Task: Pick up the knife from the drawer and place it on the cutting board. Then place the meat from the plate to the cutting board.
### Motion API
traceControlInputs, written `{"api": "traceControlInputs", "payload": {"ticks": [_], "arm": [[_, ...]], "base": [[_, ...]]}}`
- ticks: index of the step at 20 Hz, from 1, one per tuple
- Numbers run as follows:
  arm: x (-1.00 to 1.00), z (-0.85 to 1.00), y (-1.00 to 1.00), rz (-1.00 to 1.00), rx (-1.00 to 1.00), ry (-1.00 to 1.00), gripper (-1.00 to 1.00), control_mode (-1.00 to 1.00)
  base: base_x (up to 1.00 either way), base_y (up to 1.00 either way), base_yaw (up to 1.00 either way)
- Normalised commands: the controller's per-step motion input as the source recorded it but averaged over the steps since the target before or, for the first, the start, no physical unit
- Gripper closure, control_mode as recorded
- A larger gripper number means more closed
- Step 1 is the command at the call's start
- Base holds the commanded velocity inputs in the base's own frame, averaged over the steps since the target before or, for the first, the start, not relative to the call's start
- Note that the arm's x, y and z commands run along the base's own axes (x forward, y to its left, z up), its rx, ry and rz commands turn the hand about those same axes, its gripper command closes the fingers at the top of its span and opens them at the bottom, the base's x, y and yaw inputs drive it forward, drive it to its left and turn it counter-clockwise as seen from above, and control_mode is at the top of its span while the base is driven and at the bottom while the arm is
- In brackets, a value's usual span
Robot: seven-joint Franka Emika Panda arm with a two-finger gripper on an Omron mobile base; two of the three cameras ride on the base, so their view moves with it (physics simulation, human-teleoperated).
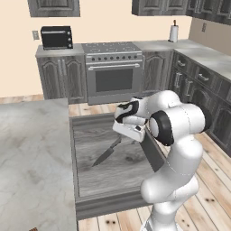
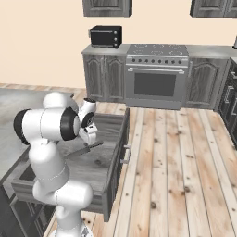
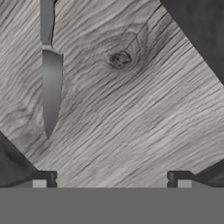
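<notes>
While the drawer (image 1: 113,180) stands pulled fully out from under the marble counter (image 1: 31,162), the knife (image 1: 107,153) lies flat on its grey wood-grain floor, toward the far end and closer to the edge next to the counter. Its blade tip points toward the counter side and the near end and its black handle runs back under the robot's hand. The gripper (image 1: 137,131) hangs above the far half of the drawer, over the handle end of the knife, with its jaws spread wide and nothing between them. From the hand view the knife (image 3: 50,87) sits off to the left of the gap between the fingertips (image 3: 43,179), blade tip toward them, not touching either one. Bare wood with a dark knot (image 3: 120,59) lies straight ahead of the gripper (image 3: 111,181).
</notes>
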Motion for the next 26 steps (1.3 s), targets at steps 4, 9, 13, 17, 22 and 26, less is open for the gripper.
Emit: {"api": "traceControlInputs", "payload": {"ticks": [4, 9, 13, 17, 22, 26], "arm": [[0.29, -0.54, 0.0, -0.09, 0.0, 0.01, -1.0, -1.0], [0.27, -0.53, 0.0, -0.06, 0.0, 0.0, -1.0, -1.0], [0.32, -0.35, 0.0, -0.01, -0.02, 0.0, -1.0, -1.0], [0.28, -0.08, 0.0, 0.0, -0.05, 0.0, -1.0, -1.0], [0.22, 0.0, 0.0, 0.0, -0.05, 0.0, -1.0, -1.0], [0.39, -0.19, 0.05, 0.0, -0.04, 0.0, -1.0, -1.0]], "base": [[0.0, 0.0, 0.0], [0.0, 0.0, 0.0], [0.0, 0.0, 0.0], [0.0, 0.0, 0.0], [0.0, 0.0, 0.0], [0.0, 0.0, 0.0]]}}
